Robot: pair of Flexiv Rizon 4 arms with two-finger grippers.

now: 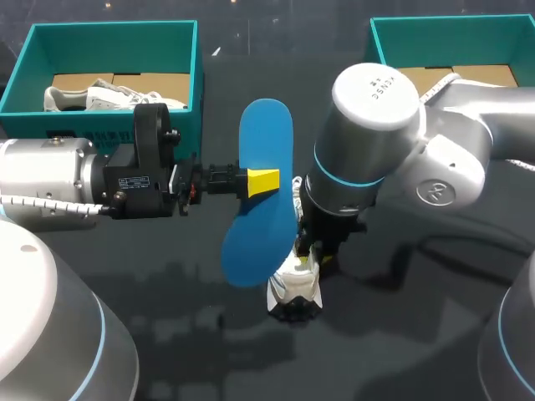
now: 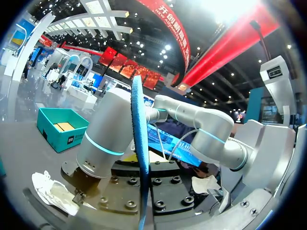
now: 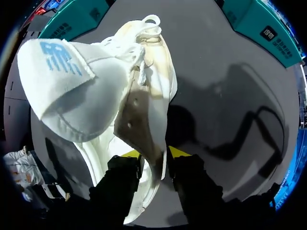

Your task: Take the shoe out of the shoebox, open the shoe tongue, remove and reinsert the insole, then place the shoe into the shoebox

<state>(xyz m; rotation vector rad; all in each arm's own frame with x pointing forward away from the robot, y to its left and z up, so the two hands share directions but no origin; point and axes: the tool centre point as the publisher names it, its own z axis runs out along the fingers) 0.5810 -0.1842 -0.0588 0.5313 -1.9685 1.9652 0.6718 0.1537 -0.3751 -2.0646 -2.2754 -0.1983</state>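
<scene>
A blue insole (image 1: 263,138) stands on edge above the middle of the table, and my left gripper (image 1: 263,180) is shut on its middle from the left. In the left wrist view the insole (image 2: 139,158) runs straight out ahead as a thin blue edge. Just right of it is a white shoe (image 1: 294,284), flat on its sole on the table. My right gripper (image 3: 154,154) straddles the shoe's (image 3: 96,96) side wall near the heel, one finger inside and one outside, both against it. The tongue is folded forward and the brown inside is bare. In the head view that gripper's yellow fingertips show below my right wrist.
A teal shoebox (image 1: 25,75) at the back left holds another white shoe (image 1: 100,96). A second teal box (image 1: 393,33) sits at the back right behind my right arm. The dark tabletop (image 1: 401,334) stretches in front of the shoe.
</scene>
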